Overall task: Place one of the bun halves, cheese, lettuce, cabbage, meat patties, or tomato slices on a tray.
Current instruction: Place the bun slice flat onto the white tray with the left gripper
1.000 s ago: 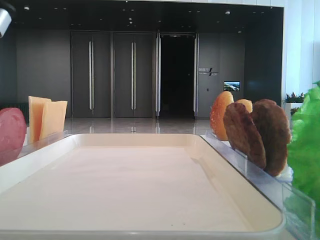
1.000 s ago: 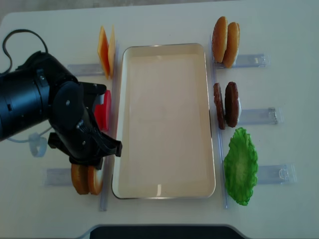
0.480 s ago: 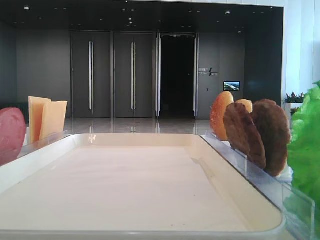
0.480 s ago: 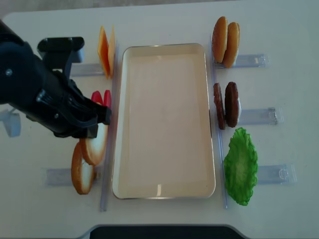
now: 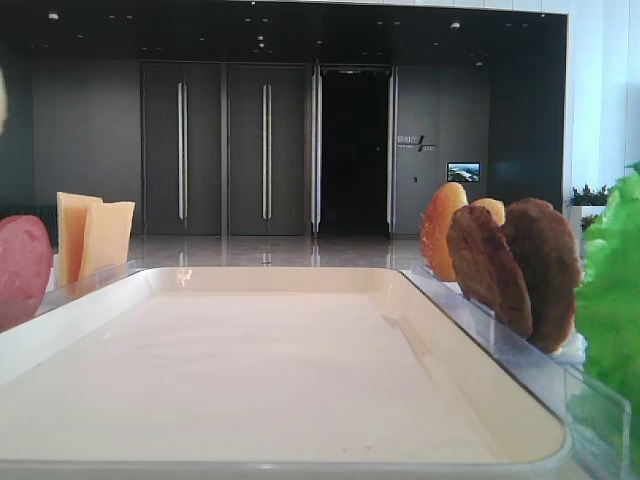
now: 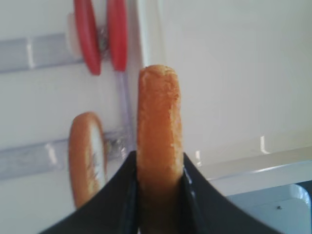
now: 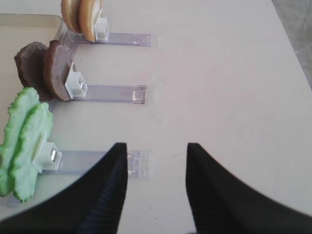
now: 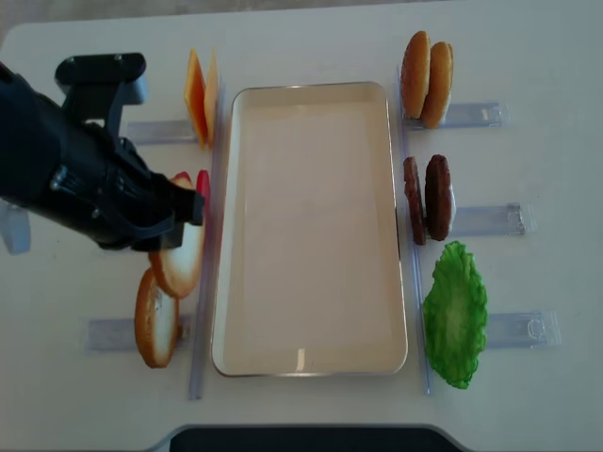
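Observation:
My left gripper (image 6: pixel 159 155) is shut on a golden-brown bun half (image 6: pixel 159 122), held on edge above the table just left of the cream-white tray (image 8: pixel 311 226). From above, that bun half (image 8: pixel 179 264) pokes out below the black arm, beside the tray's left rim. A second bun half (image 8: pixel 155 320) still stands in the front-left holder. My right gripper (image 7: pixel 156 146) hangs open over bare table with nothing between its fingers, right of the lettuce (image 7: pixel 24 141).
Left of the tray stand the red tomato slices (image 8: pixel 200 184) and the cheese (image 8: pixel 200 94). Along the right stand two more bun halves (image 8: pixel 426 80), the meat patties (image 8: pixel 429 198) and the lettuce (image 8: pixel 455 315), each in clear holders (image 8: pixel 490 221).
The left gripper has lifted one bun half out of the front-left holder and carried it up and slightly toward the tray's left rim. The right gripper has not visibly moved.

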`<action>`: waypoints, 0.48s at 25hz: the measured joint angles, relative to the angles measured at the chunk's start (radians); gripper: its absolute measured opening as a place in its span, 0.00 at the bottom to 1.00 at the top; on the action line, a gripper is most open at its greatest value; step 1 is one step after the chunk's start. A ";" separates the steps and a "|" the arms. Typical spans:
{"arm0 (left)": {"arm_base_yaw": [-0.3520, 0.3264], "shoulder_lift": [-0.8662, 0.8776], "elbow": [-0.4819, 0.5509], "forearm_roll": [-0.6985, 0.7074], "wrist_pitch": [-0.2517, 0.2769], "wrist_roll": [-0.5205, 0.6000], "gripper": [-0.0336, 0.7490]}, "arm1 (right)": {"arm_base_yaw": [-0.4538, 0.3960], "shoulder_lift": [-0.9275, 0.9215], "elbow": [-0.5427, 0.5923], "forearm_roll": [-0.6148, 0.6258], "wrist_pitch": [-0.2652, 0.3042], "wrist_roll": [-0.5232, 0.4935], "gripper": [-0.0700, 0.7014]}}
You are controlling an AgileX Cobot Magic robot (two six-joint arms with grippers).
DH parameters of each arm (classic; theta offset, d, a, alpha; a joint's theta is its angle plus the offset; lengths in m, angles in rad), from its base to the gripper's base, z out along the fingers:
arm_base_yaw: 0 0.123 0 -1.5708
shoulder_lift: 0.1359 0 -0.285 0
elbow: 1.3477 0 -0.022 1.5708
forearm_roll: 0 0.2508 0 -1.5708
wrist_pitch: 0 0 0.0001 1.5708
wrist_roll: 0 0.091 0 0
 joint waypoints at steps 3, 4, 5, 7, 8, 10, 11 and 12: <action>0.000 0.000 0.019 -0.144 -0.185 0.109 0.22 | 0.000 0.000 0.000 0.000 0.000 0.000 0.49; 0.000 0.000 0.030 -0.208 -0.236 0.154 0.22 | 0.000 0.000 0.000 0.000 0.000 0.000 0.49; 0.000 0.000 0.046 -0.311 -0.291 0.215 0.22 | 0.000 0.000 0.000 0.000 0.000 0.000 0.49; 0.000 0.000 0.079 -0.486 -0.374 0.346 0.22 | 0.000 0.000 0.000 0.000 0.000 0.000 0.49; 0.000 0.000 0.093 -0.567 -0.399 0.410 0.22 | 0.000 0.000 0.000 0.000 0.000 0.000 0.49; 0.000 0.000 0.124 -0.740 -0.436 0.555 0.22 | 0.000 0.000 0.000 0.000 0.000 0.000 0.49; 0.000 0.000 0.134 -0.811 -0.453 0.612 0.22 | 0.000 0.000 0.000 0.000 0.000 0.000 0.49; 0.000 0.000 0.146 -0.869 -0.465 0.657 0.22 | 0.000 0.000 0.000 0.000 0.000 0.000 0.49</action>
